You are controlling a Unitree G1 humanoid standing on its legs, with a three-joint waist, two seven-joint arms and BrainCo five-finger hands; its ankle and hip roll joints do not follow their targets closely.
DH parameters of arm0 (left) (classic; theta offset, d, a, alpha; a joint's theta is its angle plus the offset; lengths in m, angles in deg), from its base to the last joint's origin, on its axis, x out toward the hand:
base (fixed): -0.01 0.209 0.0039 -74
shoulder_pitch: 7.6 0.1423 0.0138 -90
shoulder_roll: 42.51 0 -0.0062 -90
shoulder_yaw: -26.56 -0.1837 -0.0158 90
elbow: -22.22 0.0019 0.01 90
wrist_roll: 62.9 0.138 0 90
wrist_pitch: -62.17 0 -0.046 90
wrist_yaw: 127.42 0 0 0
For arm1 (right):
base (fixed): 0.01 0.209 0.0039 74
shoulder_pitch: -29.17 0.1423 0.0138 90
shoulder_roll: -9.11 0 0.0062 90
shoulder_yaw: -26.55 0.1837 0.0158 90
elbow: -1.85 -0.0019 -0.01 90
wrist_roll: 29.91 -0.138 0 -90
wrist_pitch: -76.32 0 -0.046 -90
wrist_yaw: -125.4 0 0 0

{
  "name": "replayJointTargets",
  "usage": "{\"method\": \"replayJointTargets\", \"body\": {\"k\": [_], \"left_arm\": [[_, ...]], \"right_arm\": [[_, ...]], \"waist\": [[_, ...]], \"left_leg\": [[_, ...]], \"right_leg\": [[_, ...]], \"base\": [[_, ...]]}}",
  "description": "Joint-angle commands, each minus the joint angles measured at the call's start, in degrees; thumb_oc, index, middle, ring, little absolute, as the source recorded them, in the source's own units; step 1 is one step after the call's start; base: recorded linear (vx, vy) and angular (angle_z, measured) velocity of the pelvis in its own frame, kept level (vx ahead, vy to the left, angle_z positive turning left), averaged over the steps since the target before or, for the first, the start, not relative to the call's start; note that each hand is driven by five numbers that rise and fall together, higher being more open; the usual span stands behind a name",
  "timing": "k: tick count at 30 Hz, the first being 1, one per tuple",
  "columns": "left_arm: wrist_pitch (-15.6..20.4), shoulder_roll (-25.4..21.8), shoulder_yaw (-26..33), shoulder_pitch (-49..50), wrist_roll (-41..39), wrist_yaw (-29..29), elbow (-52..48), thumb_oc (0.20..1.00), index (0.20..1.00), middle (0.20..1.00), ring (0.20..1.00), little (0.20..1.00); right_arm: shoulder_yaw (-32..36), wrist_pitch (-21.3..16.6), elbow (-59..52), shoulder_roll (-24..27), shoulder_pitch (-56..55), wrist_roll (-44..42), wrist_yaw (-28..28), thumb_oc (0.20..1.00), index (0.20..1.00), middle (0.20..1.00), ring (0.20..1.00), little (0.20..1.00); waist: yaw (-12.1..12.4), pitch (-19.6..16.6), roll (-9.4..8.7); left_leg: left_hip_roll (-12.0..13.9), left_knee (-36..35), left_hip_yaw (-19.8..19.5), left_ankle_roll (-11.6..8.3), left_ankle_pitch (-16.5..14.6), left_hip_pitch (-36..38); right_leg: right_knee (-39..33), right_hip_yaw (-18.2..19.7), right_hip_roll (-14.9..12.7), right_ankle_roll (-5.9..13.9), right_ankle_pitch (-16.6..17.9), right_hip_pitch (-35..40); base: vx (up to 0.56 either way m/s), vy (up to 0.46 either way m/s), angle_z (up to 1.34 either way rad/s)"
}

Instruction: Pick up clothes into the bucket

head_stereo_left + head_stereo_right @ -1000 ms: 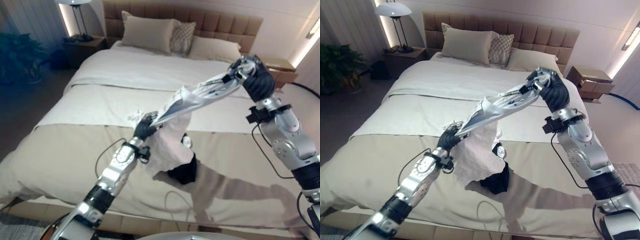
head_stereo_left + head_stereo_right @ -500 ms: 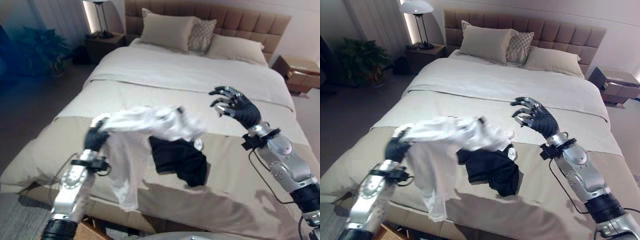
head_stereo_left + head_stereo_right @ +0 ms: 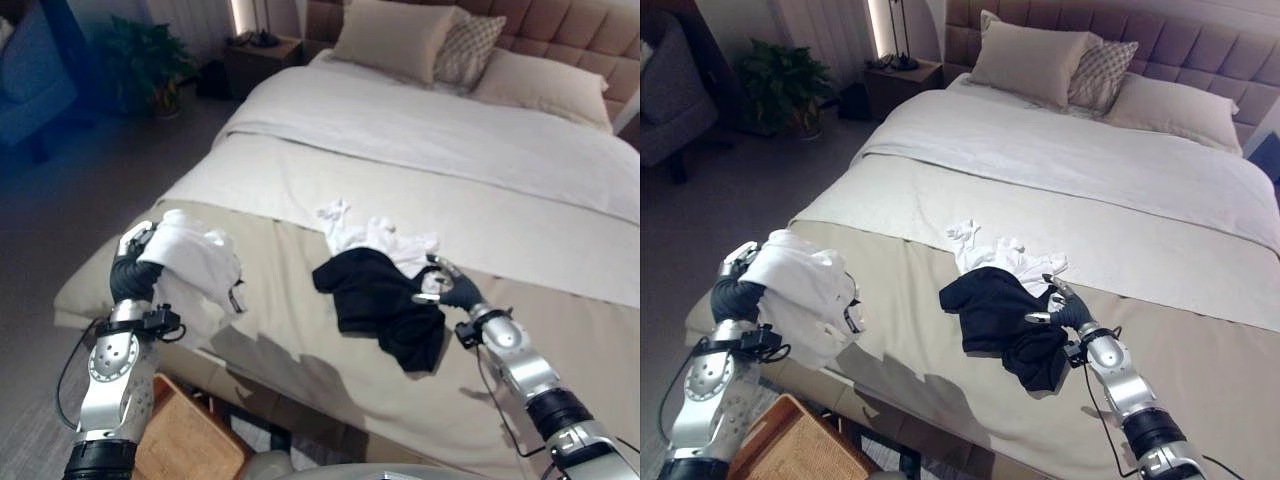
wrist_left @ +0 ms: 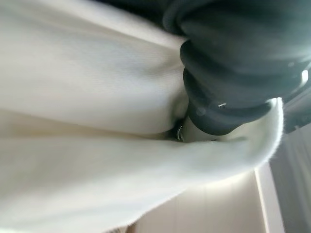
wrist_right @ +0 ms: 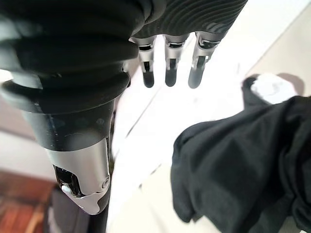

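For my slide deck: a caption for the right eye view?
Left hand lifts white garment beside bed; right hand open by black garment.

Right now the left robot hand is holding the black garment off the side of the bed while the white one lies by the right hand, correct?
Not quite: the colours are swapped. The left robot hand holds the white garment off the bed's side, as the right eye view shows. The black garment lies on the bed by the right robot hand, with more white cloth behind it.
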Motion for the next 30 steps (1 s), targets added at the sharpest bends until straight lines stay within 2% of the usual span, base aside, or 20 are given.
{"method": "replayJointTargets", "body": {"k": [1,9,12,14,15,16,17,19,20,22,23,24,25,26,27,28,30], "left_arm": [[4.9,-1.4,3.8,-2.3,4.9,1.6,-2.6,0.2,0.2,0.2,0.2,0.2],[5.4,-2.1,7.4,-2.6,13.6,7.1,-0.1,0.2,0.2,0.2,0.2,0.2],[5.9,-2.4,7.5,-4.7,13.4,8.8,1.9,0.2,0.2,0.2,0.2,0.2],[5.9,-1.9,7.2,-5.8,12.5,9.5,2.9,0.2,0.2,0.2,0.2,0.2],[5.8,-1.3,7.2,-6.0,12.0,9.8,3.2,0.2,0.2,0.2,0.2,0.2],[5.8,-0.4,7.2,-6.5,11.1,10.3,3.9,0.2,0.2,0.2,0.2,0.2],[5.6,-0.1,6.5,-7.0,11.3,10.6,4.4,0.2,0.2,0.2,0.2,0.2],[5.7,0.5,5.2,-9.1,11.2,10.9,5.9,0.2,0.2,0.2,0.2,0.2],[5.9,0.5,4.7,-9.6,11.6,11.4,6.2,0.2,0.2,0.2,0.2,0.2],[6.1,0.3,4.5,-9.6,12.2,12.2,6.0,0.2,0.2,0.2,0.2,0.2],[5.5,1.3,3.5,-9.9,12.6,13.2,6.7,0.2,0.2,0.2,0.2,0.2],[5.2,1.4,2.8,-10.2,12.9,13.7,7.1,0.2,0.2,0.2,0.2,0.2],[5.2,1.6,2.3,-10.9,13.1,14.3,7.6,0.2,0.2,0.2,0.2,0.2],[5.2,1.8,1.8,-11.5,13.4,14.6,8.0,0.2,0.2,0.2,0.2,0.2],[5.5,2.0,1.7,-11.5,13.9,15.0,8.4,0.2,0.2,0.2,0.2,0.2],[5.8,2.4,2.1,-11.1,13.9,15.6,8.5,0.2,0.2,0.2,0.2,0.2],[6.1,2.3,3.4,-10.8,13.6,17.5,9.4,0.2,0.2,0.2,0.2,0.2]], "right_arm": [[3.9,-3.8,-4.3,0.2,0.6,-0.6,-3.0,1.0,1.0,1.0,1.0,1.0],[7.3,-6.4,-7.4,-0.1,-3.4,-2.3,-3.0,1.0,1.0,1.0,1.0,1.0],[6.7,-7.6,-6.9,-0.3,-3.1,-3.7,-3.6,1.0,1.0,1.0,1.0,1.0],[5.9,-8.1,-5.9,-0.8,-2.9,-4.5,-4.0,1.0,1.0,1.0,1.0,1.0],[5.3,-8.2,-5.4,-1.1,-3.0,-4.8,-3.9,1.0,1.0,1.0,1.0,1.0],[4.5,-8.0,-5.1,-1.4,-2.9,-4.7,-3.7,1.0,1.0,1.0,1.0,1.0],[3.9,-8.0,-4.7,-1.4,-2.8,-4.6,-3.9,1.0,1.0,1.0,1.0,1.0],[3.4,-8.1,-5.5,-0.7,-2.4,-4.5,-4.0,1.0,1.0,1.0,1.0,1.0],[2.4,-7.7,-5.2,-0.8,-1.4,-4.3,-3.9,1.0,1.0,1.0,1.0,1.0],[1.8,-7.7,-5.1,-1.1,-0.6,-4.1,-4.1,1.0,1.0,1.0,1.0,1.0],[2.5,-7.6,-5.9,-1.4,-1.5,-4.4,-4.4,1.0,1.0,1.0,1.0,1.0],[2.5,-7.4,-6.1,-1.4,-1.9,-4.2,-4.5,1.0,1.0,1.0,1.0,1.0],[2.7,-7.4,-7.1,-1.2,-2.9,-4.2,-4.4,1.0,1.0,1.0,1.0,1.0],[3.0,-7.4,-7.8,-1.2,-3.7,-4.3,-4.3,1.0,1.0,1.0,1.0,1.0],[3.1,-7.5,-7.8,-1.1,-4.2,-4.5,-4.0,1.0,1.0,1.0,1.0,1.0],[2.9,-7.7,-7.5,-1.4,-4.0,-4.6,-3.7,1.0,1.0,1.0,1.0,1.0],[1.7,-7.9,-6.5,-2.2,-2.0,-5.0,-4.3,1.0,1.0,1.0,1.0,1.0]], "waist": [[0.6,-0.4,-1.59],[2.1,4.8,-2.06],[2.8,5.5,-1.58],[2.8,5.4,-0.49],[2.8,5.3,-0.15],[2.2,4.3,-0.18],[1.8,4.7,-0.31],[-0.3,5.9,-1.17],[0.1,6.6,-1.94],[0.6,7.2,-1.85],[0.2,7.8,-1.14],[-0.2,8.2,-0.9],[-1.8,8.4,-0.78],[-3.4,8.7,-0.58],[-3.9,8.0,-0.55],[-3.9,7.5,-0.75],[-2.7,7.6,-1.37]], "left_leg": [[1.6,7.0,-4.1,1.0,-4.6,-2.5],[1.8,11.1,-8.3,0.2,-3.5,-10.3],[1.9,10.9,-11.6,-1.33,-0.5,-15.5],[2.9,7.8,-13.4,-2.54,3.1,-17.4],[3.5,6.3,-13.4,-2.78,4.2,-17.8],[4.4,4.4,-12.9,-3.34,3.7,-17.0],[4.7,5.0,-11.6,-3.33,3.7,-17.6],[5.1,13.3,-4.8,-0.99,-1.1,-18.4],[3.4,19.1,-6.8,-0.52,-6.1,-18.7],[3.1,20.9,-8.3,-0.63,-8.3,-18.9],[2.0,19.8,-8.3,-0.45,-7.6,-18.4],[0.6,21.3,-9.0,-0.06,-8.2,-18.8],[-0.8,23.2,-9.9,0.55,-9.1,-19.9],[-1.5,24.1,-10.1,1.2,-8.0,-21.1],[-1.6,24.4,-9.8,1.37,-8.8,-21.6],[-1.1,24.5,-9.1,1.52,-9.2,-21.7],[0.1,23.8,-8.0,1.44,-8.2,-22.3]], "right_leg": [[10.3,-1.2,-5.1,0.95,2.7,-6.8],[17.3,-4.9,-5.9,-0.08,-0.1,-12.1],[19.6,-8.3,-5.6,-1.08,-1.6,-15.3],[20.5,-10.8,-4.5,-1.89,-2.7,-17.2],[20.6,-11.5,-4.0,-2.07,-3.2,-17.8],[20.6,-11.4,-3.5,-1.77,-5.2,-17.8],[21.3,-11.7,-3.7,-1.88,-5.1,-17.9],[22.1,-12.6,-5.9,-2.39,-4.0,-18.8],[22.7,-11.4,-6.4,-3.03,-4.4,-19.8],[24.0,-10.0,-6.5,-3.23,-4.8,-20.1],[23.8,-9.9,-7.3,-2.9,-4.8,-18.0],[25.9,-8.9,-8.1,-3.12,-4.8,-17.7],[28.3,-4.8,-8.6,-2.59,-5.0,-18.7],[29.0,0.3,-7.8,-2.56,-3.6,-20.5],[27.9,5.9,-6.6,-2.19,-4.3,-21.7],[26.1,7.3,-6.1,-2.41,-4.4,-21.6],[25.5,6.0,-6.3,-2.63,-3.5,-23.6]], "base": [[-0.05,-0.002,0.14],[-0.12,-0.031,0.24],[-0.18,-0.082,0.45],[-0.12,-0.043,0.78],[0.04,-0.066,0.77],[0.06,-0.06,0.55],[0.02,-0.041,0.6],[-0.19,0.029,0.5],[-0.15,0.023,0.54],[0.0,0.064,0.29],[0.09,0.104,-0.28],[0.12,0.093,-0.18],[-0.04,0.091,0.25],[-0.08,0.083,0.65],[-0.09,0.094,0.67],[-0.04,0.084,0.75],[-0.11,0.042,-0.17]]}}
